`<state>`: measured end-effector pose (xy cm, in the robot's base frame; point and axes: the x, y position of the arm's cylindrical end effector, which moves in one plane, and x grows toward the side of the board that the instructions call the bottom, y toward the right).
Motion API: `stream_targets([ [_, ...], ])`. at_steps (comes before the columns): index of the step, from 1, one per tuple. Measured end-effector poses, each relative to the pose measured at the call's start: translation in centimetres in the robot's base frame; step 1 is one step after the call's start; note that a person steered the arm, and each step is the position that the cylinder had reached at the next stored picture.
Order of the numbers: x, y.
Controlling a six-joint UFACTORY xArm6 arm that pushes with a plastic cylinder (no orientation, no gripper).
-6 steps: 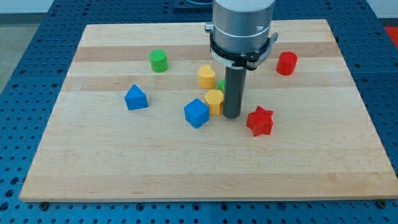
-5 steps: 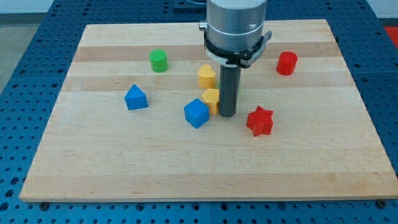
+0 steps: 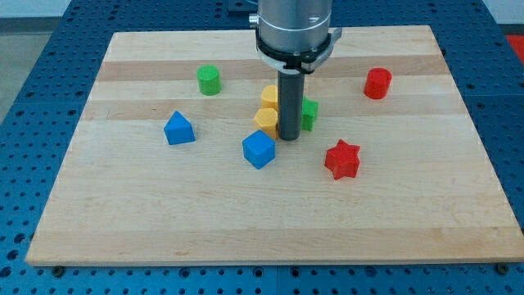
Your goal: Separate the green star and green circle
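The green circle (image 3: pixel 209 79) stands at the board's upper left. The green star (image 3: pixel 309 113) sits near the middle, partly hidden behind my rod on its right side. My tip (image 3: pixel 287 137) rests on the board between the green star on its right and a yellow block (image 3: pixel 264 121) on its left, touching or nearly touching both. A second yellow block (image 3: pixel 268 97) stands just above the first.
A blue cube (image 3: pixel 259 149) lies just below-left of my tip. A blue triangular block (image 3: pixel 178 129) sits at the left. A red star (image 3: pixel 342 159) lies below-right of the tip. A red cylinder (image 3: pixel 377 83) stands at the upper right.
My tip has moved up and to the view's left. The lower yellow block was pushed up-left toward the other yellow block. The green star now shows on the rod's right.
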<state>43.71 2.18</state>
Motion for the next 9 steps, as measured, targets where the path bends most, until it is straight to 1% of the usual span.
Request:
stream_targets([
  [1, -1.3, 0.0],
  [2, -1.6, 0.6],
  [4, -1.2, 4.6],
  [5, -1.2, 5.1],
  [7, -2.9, 5.1],
  [9, -4.3, 3.0],
])
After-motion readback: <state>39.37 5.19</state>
